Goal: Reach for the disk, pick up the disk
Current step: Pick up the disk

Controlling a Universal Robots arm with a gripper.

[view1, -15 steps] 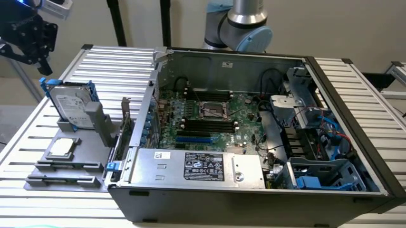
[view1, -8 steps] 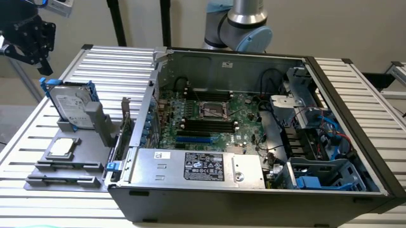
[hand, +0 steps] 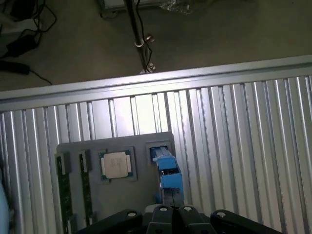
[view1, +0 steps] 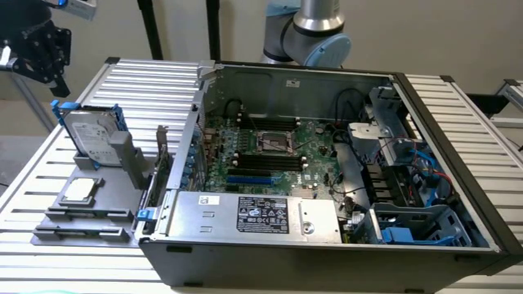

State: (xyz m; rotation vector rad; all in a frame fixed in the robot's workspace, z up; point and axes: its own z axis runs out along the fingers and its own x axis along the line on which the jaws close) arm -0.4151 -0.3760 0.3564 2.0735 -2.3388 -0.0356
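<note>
The disk (view1: 92, 138) stands on edge in a grey holder (view1: 90, 211) at the exterior view's left, its white label showing and a blue carrier frame around it. From the wrist view I look down on its blue top edge (hand: 166, 173). My black gripper (view1: 54, 84) hangs in the air above and to the left of the disk, just a little apart from it. In the wrist view the gripper (hand: 173, 210) has its fingers pressed together with nothing between them, just short of the blue edge.
A small square silver chip (hand: 116, 165) lies in the holder beside the disk, with green memory sticks (hand: 63, 192) slotted further along. An open computer case (view1: 327, 177) fills the middle of the slatted metal table (hand: 234, 126). Beyond the table edge are floor and cables.
</note>
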